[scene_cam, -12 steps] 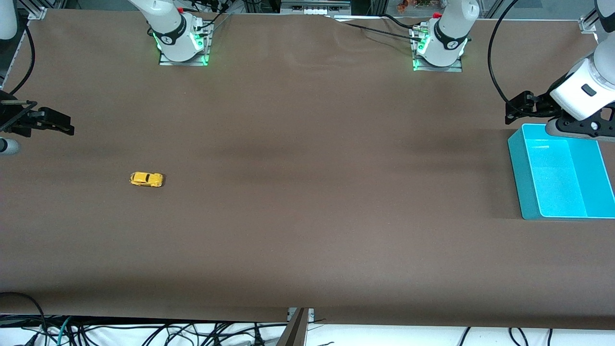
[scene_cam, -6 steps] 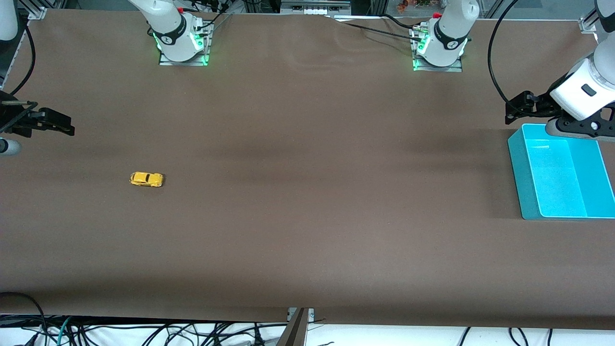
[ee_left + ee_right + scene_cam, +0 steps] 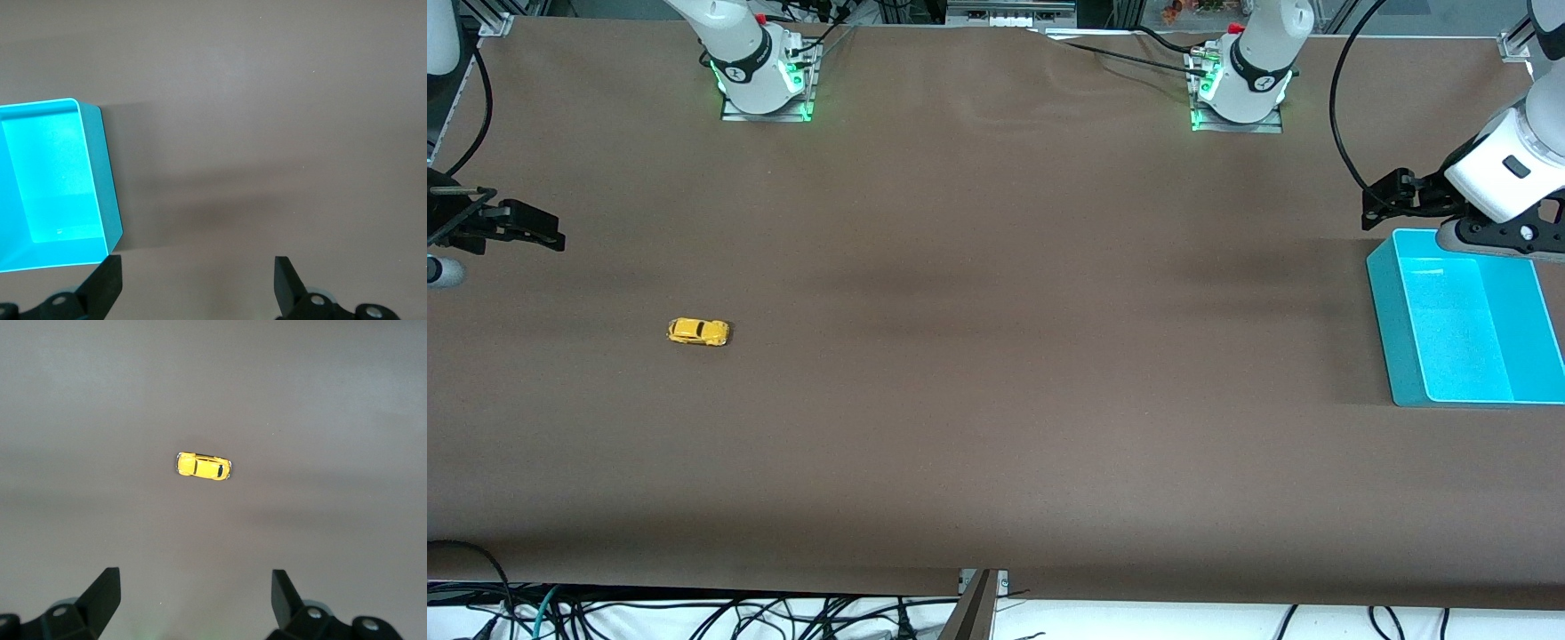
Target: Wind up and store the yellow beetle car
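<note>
A wide brown desk (image 3: 996, 356) fills the front view. The yellow beetle car (image 3: 698, 332) sits on its wheels on the bare desk surface toward the right arm's end, with nothing touching it. A teal bin (image 3: 1392, 329) stands at the left arm's end of the desk, well apart from the car.

The right end effector (image 3: 538, 236) hangs in the air over the desk's edge at the right arm's end, not over the car itself. The left end effector (image 3: 1392, 200) hangs over the desk just beside the bin's corner farthest from the front camera.

The front view shows only dark shapes for both end effectors. The wrist views add what it lacks. In the right wrist view the right end effector (image 3: 193, 600) has its two black fingers spread wide and released, holding nothing, with the car (image 3: 203, 466) seen from above between and ahead of them. In the left wrist view the left end effector (image 3: 197, 287) is likewise spread and released, with the bin (image 3: 107, 193) beside one finger and nothing visible inside the part of it in view.
</note>
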